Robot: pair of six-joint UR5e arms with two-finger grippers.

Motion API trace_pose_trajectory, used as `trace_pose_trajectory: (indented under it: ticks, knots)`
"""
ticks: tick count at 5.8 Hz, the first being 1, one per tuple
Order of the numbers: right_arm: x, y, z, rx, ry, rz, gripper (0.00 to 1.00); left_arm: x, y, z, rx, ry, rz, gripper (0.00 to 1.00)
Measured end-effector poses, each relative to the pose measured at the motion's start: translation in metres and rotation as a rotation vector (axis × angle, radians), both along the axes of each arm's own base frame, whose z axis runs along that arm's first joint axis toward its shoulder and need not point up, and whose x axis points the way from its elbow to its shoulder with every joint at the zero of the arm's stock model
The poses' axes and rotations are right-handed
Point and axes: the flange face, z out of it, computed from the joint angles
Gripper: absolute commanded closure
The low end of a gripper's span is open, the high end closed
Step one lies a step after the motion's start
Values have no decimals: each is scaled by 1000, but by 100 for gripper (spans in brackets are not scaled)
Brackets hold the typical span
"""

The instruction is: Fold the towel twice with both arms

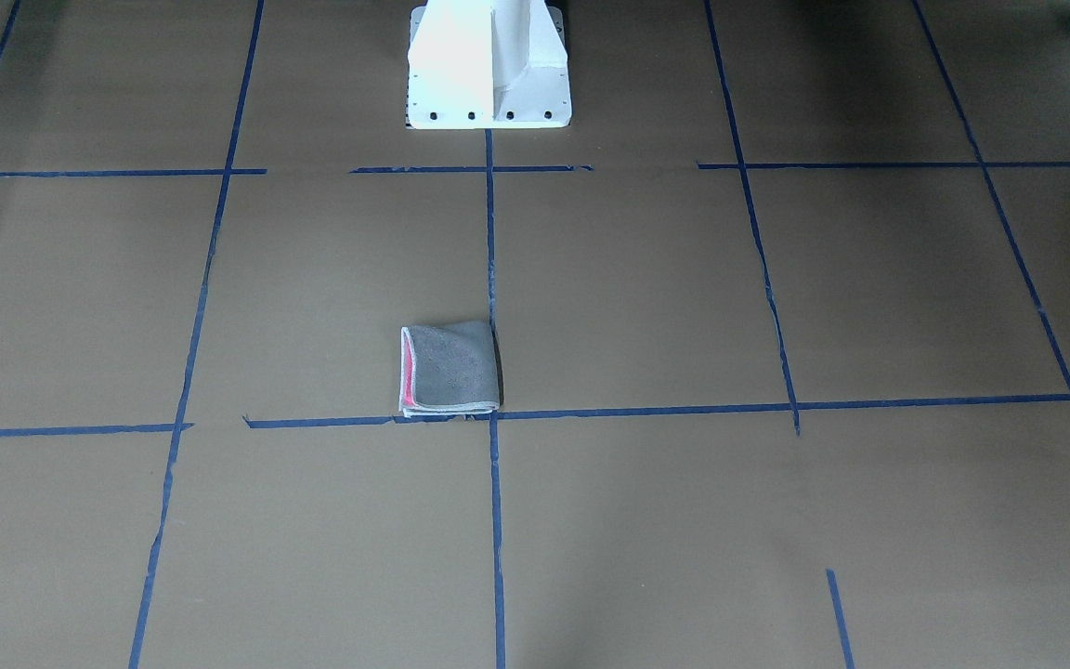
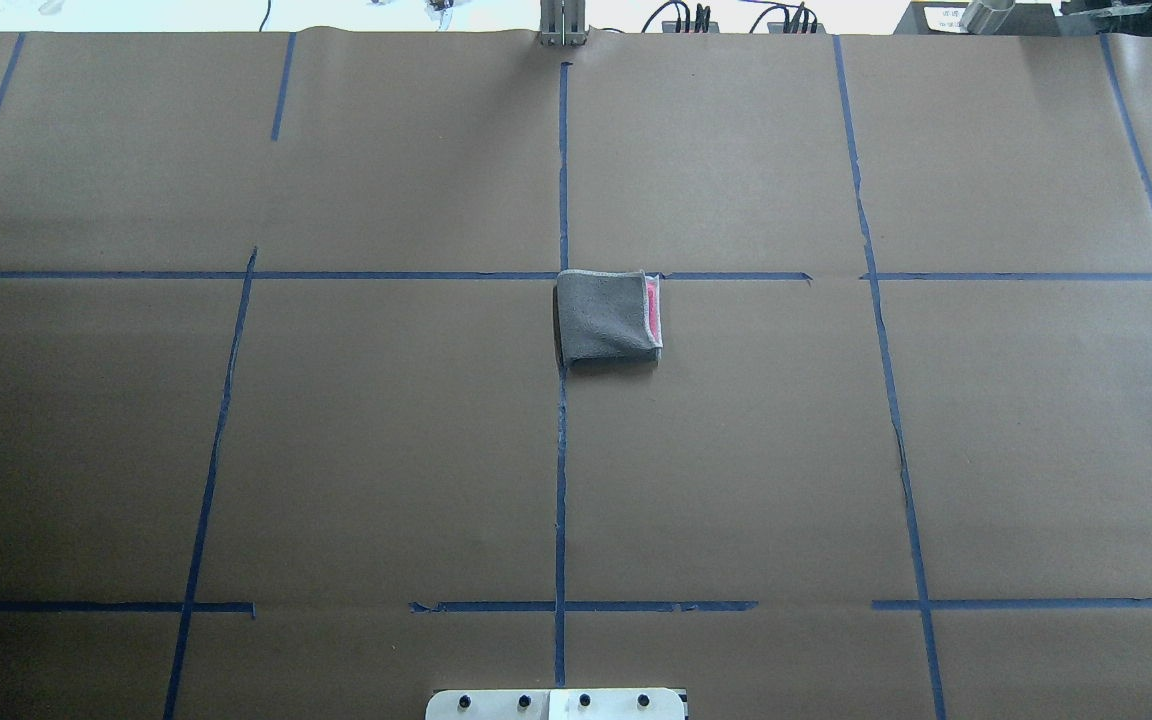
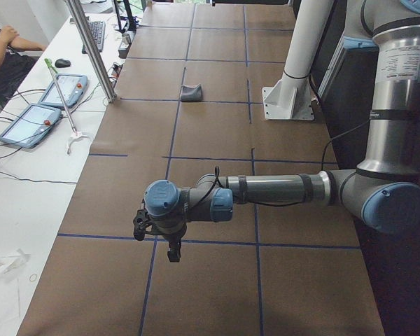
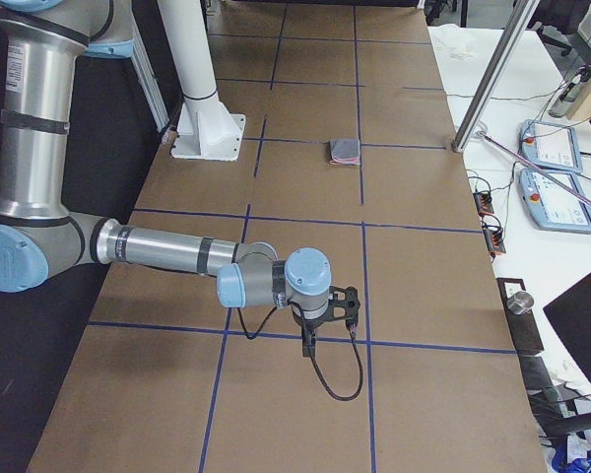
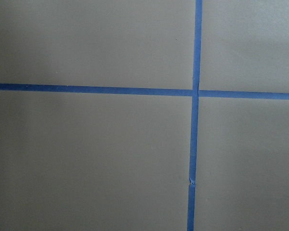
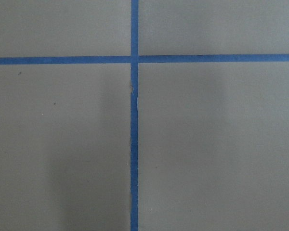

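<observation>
The towel lies folded into a small square near the table's middle, dark grey face up. A pink-red strip and pale edging show along one side. It also shows in the overhead view, the left side view and the right side view. The left gripper hangs over the table's left end, far from the towel. The right gripper hangs over the right end, also far away. Both are open. Both wrist views show only brown paper with blue tape.
The white pedestal base stands at the robot's edge of the table. Blue tape lines grid the brown paper. A metal pole and teach pendants stand on the operators' side, where a person sits.
</observation>
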Motion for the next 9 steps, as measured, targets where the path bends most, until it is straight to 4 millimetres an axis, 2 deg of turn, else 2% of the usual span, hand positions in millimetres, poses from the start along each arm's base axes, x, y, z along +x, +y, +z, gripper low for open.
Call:
trace_pose_trajectory:
  ticks: [1, 2, 4, 6, 8, 9]
  knots:
    - [0, -1, -5, 3, 2, 4, 0, 0, 29, 4, 14, -10, -2, 0]
    - [-1, -3, -13, 2, 3, 4, 0, 2, 44, 2, 22, -27, -5, 0]
    - [-1, -3, -30, -25, 4, 4, 0, 17, 45, -3, 4, -54, -2, 0]
    - [-6, -9, -37, -45, 7, -7, 0, 27, 43, -4, -11, -56, 3, 0]
    - [-20, -40, -59, -62, 14, -35, 0, 29, 40, -5, -8, -56, 6, 0]
    - [-22, -48, -65, -65, 19, -41, 0, 29, 39, -6, -5, -56, 6, 0]
